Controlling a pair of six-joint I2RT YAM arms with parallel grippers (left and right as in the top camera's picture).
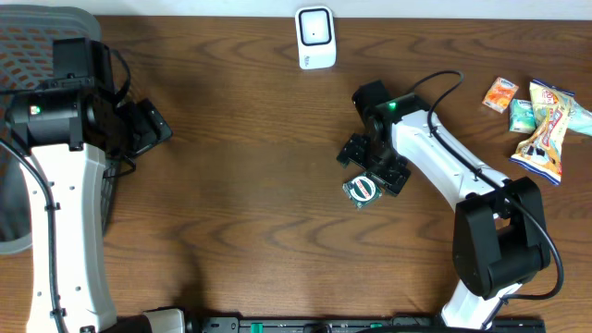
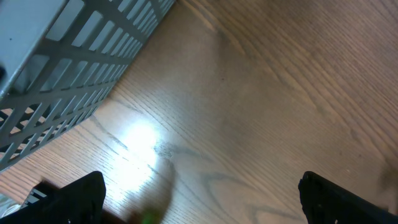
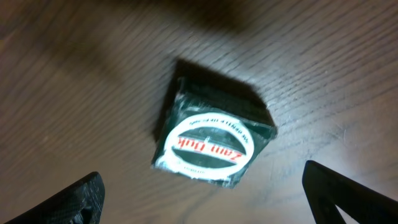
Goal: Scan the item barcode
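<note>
The item is a small dark green packet (image 1: 363,191) with a white oval label and red lettering, lying flat on the wooden table. In the right wrist view the packet (image 3: 211,134) lies just ahead of my right gripper (image 3: 208,199), whose black fingers stand wide apart and touch nothing. From overhead, the right gripper (image 1: 375,165) hovers right over the packet's far edge. No barcode shows on the upward face. A white scanner (image 1: 314,38) stands at the table's back edge. My left gripper (image 1: 148,128) is open and empty at the far left, over bare wood (image 2: 202,199).
A grey mesh basket (image 1: 37,42) sits at the left edge, close beside the left gripper, and fills the upper left of the left wrist view (image 2: 62,68). Several colourful snack packets (image 1: 541,120) lie at the right back.
</note>
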